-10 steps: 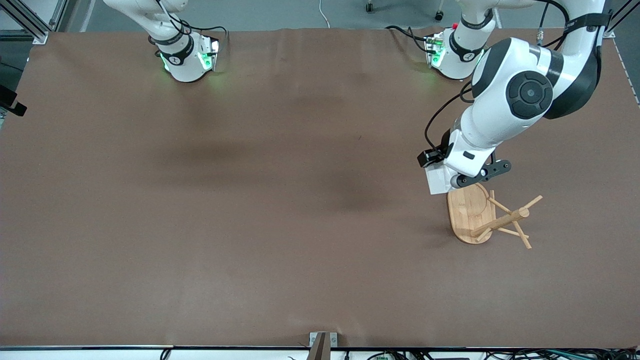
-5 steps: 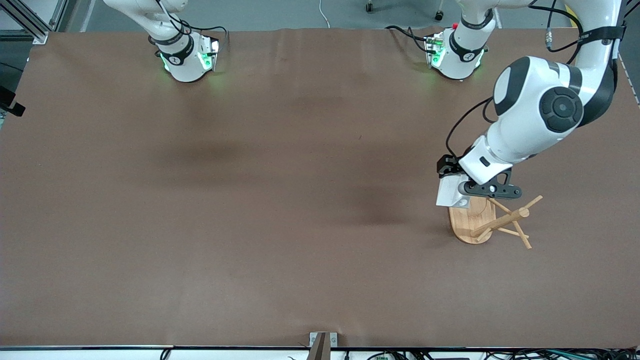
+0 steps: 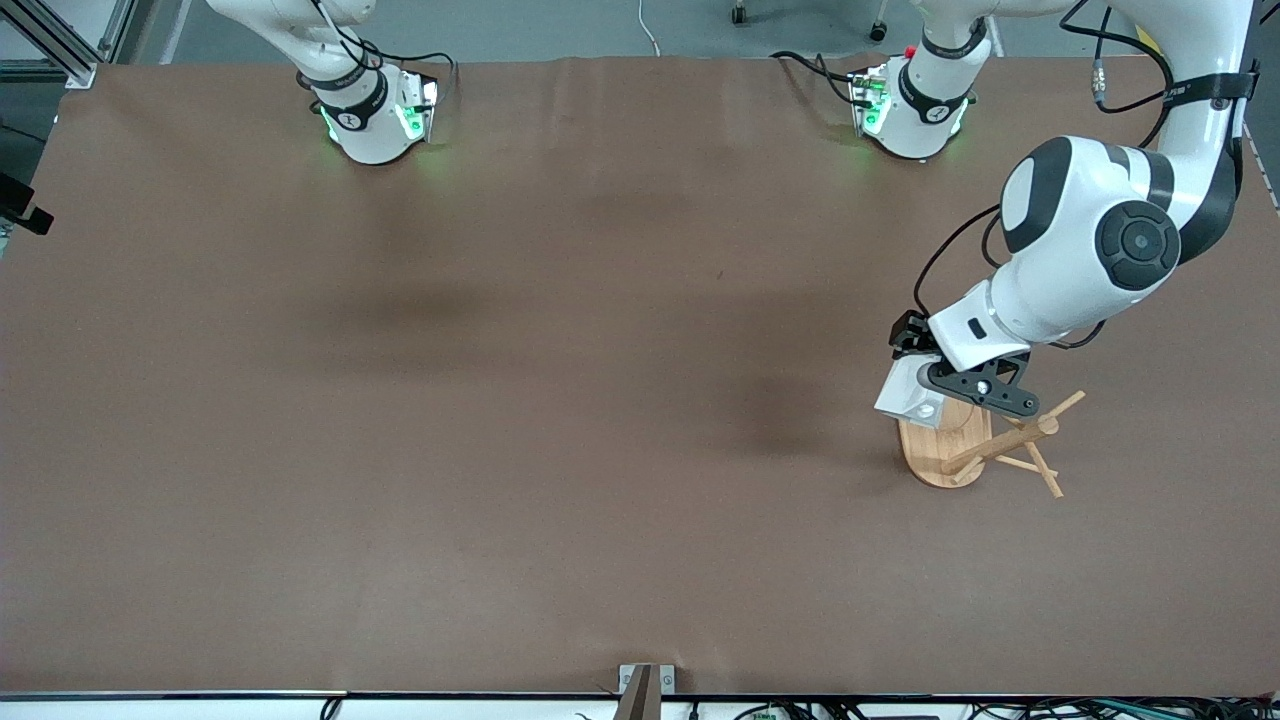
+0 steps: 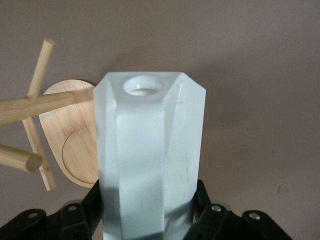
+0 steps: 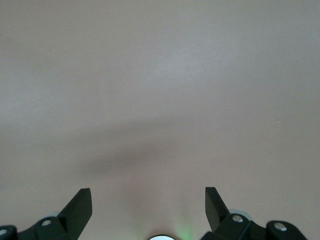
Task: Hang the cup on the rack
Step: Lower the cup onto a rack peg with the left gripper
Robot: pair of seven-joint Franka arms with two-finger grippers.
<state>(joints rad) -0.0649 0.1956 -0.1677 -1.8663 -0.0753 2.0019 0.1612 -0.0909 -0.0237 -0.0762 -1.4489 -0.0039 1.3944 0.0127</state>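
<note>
the left gripper (image 3: 930, 392) is up in the air over the oval base of the light wooden mug rack (image 3: 940, 445), and its fingers are pinched onto the small white faceted cup (image 3: 908, 396). in the left wrist view the black fingers (image 4: 95, 207) press on the cup's two flanks, and the cup (image 4: 150, 155) stands out from them lengthwise, its blocky handle with the round hole toward the camera's far end. the cup is held clear of the brown table surface (image 3: 560, 400) and is on no peg. in that wrist view the rack's flat wooden base (image 4: 72, 145) lies below and beside the cup, and the thin pegs (image 4: 30, 107) and the central post reach out just beside the cup's flank; whether any peg touches the cup i cannot tell.

the rack stands at the left arm's end of the table, nearer to the front camera than the left arm's base (image 3: 910, 110). in the front view its post and pegs (image 3: 1030, 440) fan out from the base toward the table's edge at that end.

the right gripper (image 5: 148, 202) waits over bare table, its two fingers spread wide with nothing between them. in the front view only the right arm's base (image 3: 370, 115) and lower links show, at the table's other end.
</note>
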